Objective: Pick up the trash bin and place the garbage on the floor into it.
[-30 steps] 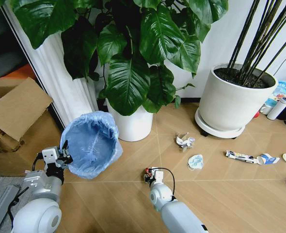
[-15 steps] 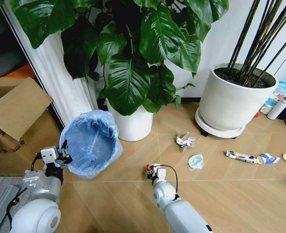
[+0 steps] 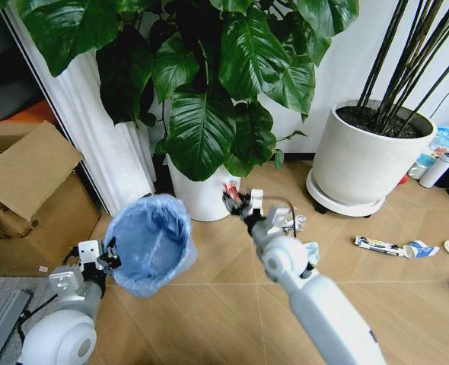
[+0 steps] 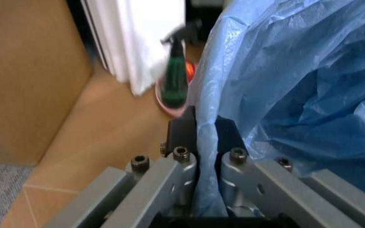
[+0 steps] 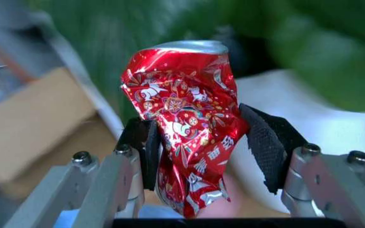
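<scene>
The left hand (image 4: 198,142) is pinching the trash bin's (image 3: 152,243) rim at near left — the right hand (image 5: 201,152) is gripping a crushed red can (image 5: 186,128) just right of it.

White rounded arms, grey claws, black pads.

White Chinese characters run down the lower right side of the crushed red can (image 5: 186,137), too creased to read with certainty

My left gripper (image 3: 109,251): low at my left, fingers clamped on trash bin (image 3: 152,242) rim. My right gripper (image 3: 233,196): arm extended fwd, raised, pads pinching crushed red can (image 5: 186,121).
</scene>
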